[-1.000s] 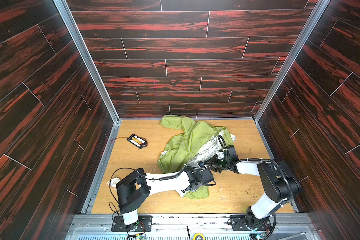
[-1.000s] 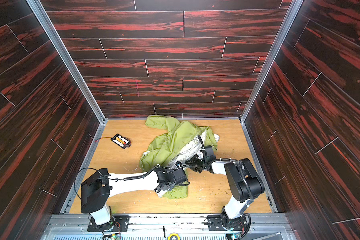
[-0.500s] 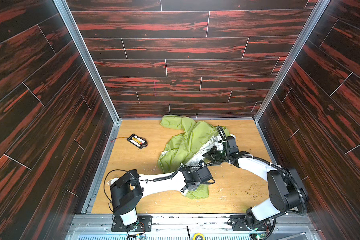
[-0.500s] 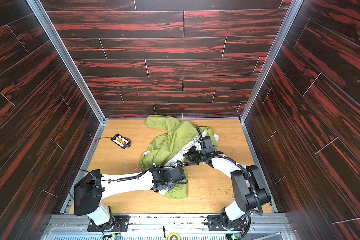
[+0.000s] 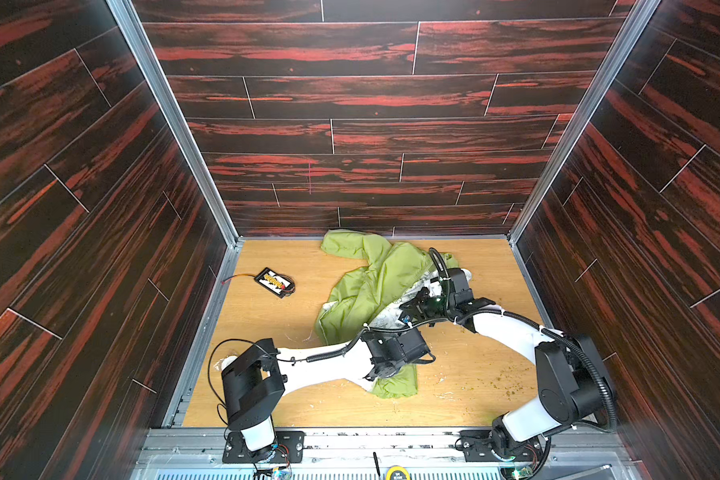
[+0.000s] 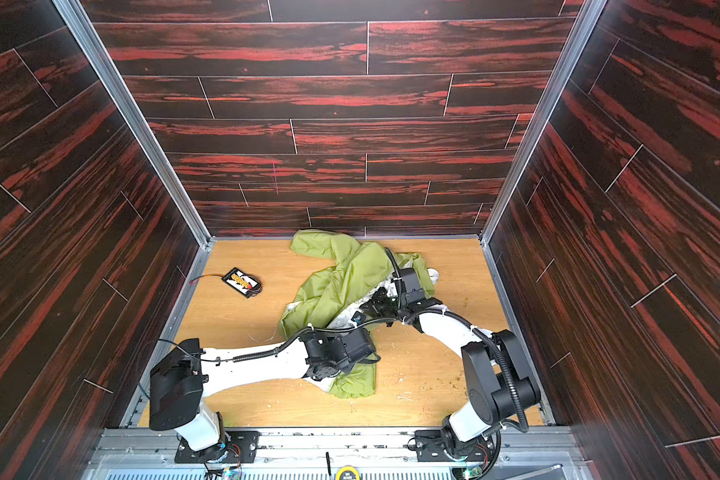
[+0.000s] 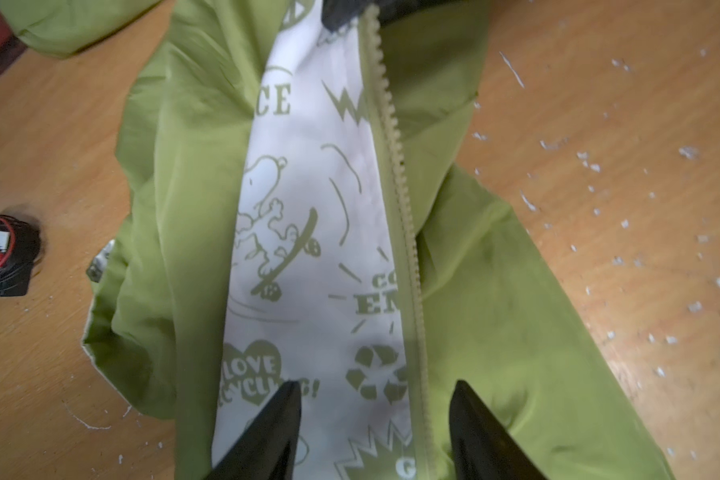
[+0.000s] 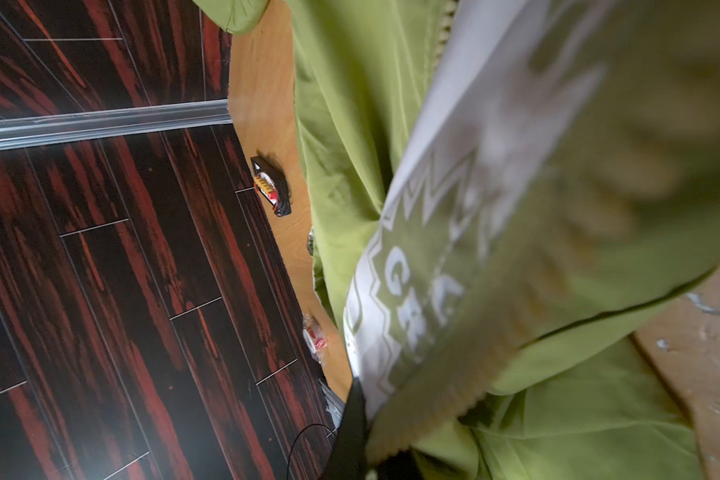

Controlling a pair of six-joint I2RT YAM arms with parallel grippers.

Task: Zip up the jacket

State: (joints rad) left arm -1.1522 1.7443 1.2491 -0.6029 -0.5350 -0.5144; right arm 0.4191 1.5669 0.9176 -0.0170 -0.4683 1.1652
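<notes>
The jacket (image 5: 375,282) lies crumpled on the bench (image 5: 286,421), from the back edge down past the middle. It is unzipped, with the white printed lining (image 7: 308,208) turned up. My right end effector (image 5: 412,307) is clenched on the jacket's front edge, pinching the cloth by the zipper (image 7: 395,174) and lifting that strip off the bench. My left end effector (image 7: 375,384) is released above the near end of the jacket. One finger is over the lining and the other over the green cloth, with the zipper teeth running between them. A small black pack with wires (image 5: 274,282) lies near the bench's left edge, well apart from the jacket.
</notes>
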